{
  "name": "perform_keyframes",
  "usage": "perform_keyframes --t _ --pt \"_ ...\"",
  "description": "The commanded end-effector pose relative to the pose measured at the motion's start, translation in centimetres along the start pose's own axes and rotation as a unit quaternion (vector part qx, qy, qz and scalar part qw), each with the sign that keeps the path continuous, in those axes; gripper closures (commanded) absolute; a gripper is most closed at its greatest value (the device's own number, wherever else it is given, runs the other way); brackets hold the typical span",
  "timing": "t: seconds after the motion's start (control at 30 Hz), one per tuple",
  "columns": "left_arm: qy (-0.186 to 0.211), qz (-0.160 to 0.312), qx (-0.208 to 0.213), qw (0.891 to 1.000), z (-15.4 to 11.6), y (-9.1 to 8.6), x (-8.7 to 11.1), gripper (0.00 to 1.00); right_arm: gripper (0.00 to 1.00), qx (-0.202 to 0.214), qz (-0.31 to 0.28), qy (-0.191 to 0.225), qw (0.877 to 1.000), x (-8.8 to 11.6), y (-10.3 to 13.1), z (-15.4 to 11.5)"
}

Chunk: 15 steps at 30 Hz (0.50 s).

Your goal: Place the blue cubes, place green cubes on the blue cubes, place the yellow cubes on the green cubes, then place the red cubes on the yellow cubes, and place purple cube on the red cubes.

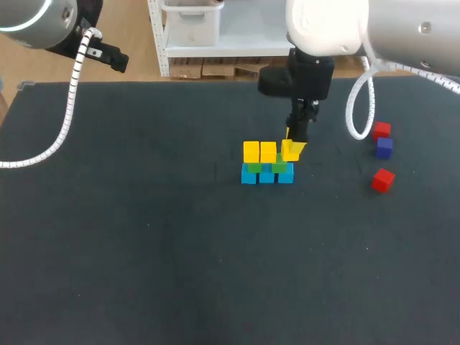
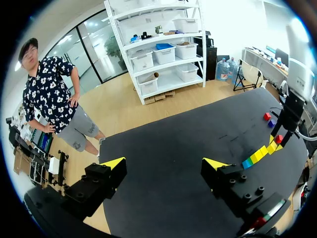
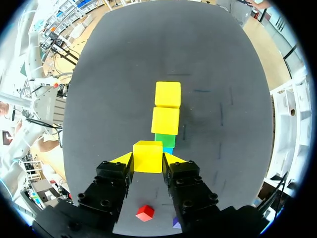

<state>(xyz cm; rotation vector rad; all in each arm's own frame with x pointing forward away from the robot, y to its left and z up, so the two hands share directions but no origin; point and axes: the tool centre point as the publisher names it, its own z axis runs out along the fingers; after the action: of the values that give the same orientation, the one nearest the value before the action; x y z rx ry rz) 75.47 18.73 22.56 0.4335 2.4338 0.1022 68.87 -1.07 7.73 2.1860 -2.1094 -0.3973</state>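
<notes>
Three blue cubes [image 1: 267,175] stand in a row at mid-table, with green cubes [image 1: 280,167] on top of them. Two yellow cubes [image 1: 259,152] sit on the two green ones. My right gripper [image 1: 293,149] is shut on a third yellow cube [image 1: 292,150], held slightly tilted just over the right end of the stack. The right wrist view shows that yellow cube [image 3: 147,156] between the fingers, the green cube [image 3: 165,140] and the placed yellow cubes [image 3: 165,120] ahead. My left gripper [image 2: 164,166] hangs open and empty high over the table's far left corner.
Two red cubes [image 1: 382,130] [image 1: 383,180] and a purple cube [image 1: 384,147] lie loose to the right of the stack. Under the right gripper, the wrist view catches a red cube [image 3: 144,212]. My left arm [image 1: 43,18] stays at the back left.
</notes>
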Motion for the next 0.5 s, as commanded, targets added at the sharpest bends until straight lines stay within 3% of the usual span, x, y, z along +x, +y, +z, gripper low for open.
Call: perform_keyframes --t 0.03,0.5 --pt "0.0 0.001 0.001 1.0 -0.07 0.08 0.05 0.0 1.0 -0.015 0.001 0.002 1.0 -0.32 -1.24 -0.04" --pt "0.0 0.001 0.001 1.0 -0.07 0.08 0.05 0.0 1.0 -0.02 0.006 0.003 1.0 -0.37 -2.15 0.59"
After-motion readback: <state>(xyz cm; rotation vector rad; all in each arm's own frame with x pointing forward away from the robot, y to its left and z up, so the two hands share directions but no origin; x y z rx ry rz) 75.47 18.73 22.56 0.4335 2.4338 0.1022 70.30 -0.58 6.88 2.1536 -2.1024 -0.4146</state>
